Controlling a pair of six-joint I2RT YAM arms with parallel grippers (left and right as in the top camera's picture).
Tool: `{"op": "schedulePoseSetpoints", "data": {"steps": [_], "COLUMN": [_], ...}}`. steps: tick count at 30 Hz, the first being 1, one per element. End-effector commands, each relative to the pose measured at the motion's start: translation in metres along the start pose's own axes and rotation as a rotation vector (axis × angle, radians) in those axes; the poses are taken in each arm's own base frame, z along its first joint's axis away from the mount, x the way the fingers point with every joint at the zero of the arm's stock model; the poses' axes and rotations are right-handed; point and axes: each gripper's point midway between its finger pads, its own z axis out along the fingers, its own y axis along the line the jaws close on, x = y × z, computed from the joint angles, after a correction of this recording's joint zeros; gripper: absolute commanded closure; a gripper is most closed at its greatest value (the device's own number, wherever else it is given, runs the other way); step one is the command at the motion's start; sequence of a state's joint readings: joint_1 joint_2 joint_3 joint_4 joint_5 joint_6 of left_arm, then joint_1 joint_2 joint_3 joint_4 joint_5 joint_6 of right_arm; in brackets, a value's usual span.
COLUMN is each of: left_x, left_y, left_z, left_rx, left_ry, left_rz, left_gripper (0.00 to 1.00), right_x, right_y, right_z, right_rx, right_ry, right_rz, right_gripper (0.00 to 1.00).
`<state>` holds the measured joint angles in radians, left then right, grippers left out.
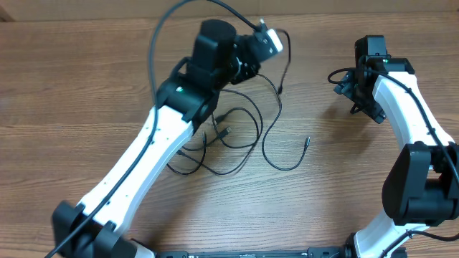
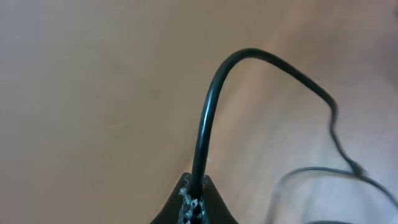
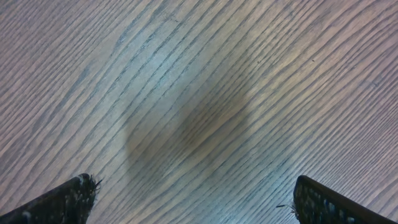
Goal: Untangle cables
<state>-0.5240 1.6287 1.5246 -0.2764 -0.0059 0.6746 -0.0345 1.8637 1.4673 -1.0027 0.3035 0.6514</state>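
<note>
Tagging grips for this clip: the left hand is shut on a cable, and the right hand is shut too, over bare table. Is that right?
Not the right hand: it stands wide open over the bare table, as the right wrist view shows. The left hand is shut on a cable.

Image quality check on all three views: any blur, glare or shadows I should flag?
Overhead: evenly lit and sharp except for the blurred left arm, the cables read clearly on the table. Left wrist: the near cable is fairly crisp, the wood and the far loops behind it are soft. Right wrist: grain in sharp focus, a soft dark shadow mid-frame with a pale bluish sheen around it.
</note>
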Motion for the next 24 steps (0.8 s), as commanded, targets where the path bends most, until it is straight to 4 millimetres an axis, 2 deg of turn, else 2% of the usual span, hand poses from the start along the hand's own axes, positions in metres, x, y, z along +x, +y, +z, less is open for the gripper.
{"op": "schedulePoseSetpoints", "data": {"steps": [1, 5, 8, 17, 24], "left_x": [0.007, 0.02, 0.023, 0.073, 0.138], "left_y": [0.058, 0.097, 0.095, -0.007, -0.064], "left_z": [-0.034, -0.058, -0.059, -0.034, -0.013], "left_rx": [-0.301, -0.543, -0.549, -0.139, -0.046], "left_ry": [0.101, 0.17, 0.168, 0.35, 0.637], "left_rz": [-0.105, -0.216, -0.284, -0.646, -0.684], "left_gripper": [0.96, 0.95, 0.94, 0.96, 0.96], "right_x": [-0.002, -0.002, -0.002, -0.002, -0.002], "right_y": [-0.001, -0.001, -0.001, -0.001, -0.001], "right_z": [-0.003, -0.003, -0.003, -0.003, -0.003], "right_rx": [0.0, 0.0, 0.0, 0.0, 0.0], "right_ry": [-0.014, -0.014, -0.014, -0.014, -0.014], "right_rz": [0.01, 0.01, 0.01, 0.01, 0.01], "right_gripper": [0.0, 0.0, 0.0, 0.0, 0.0]}}
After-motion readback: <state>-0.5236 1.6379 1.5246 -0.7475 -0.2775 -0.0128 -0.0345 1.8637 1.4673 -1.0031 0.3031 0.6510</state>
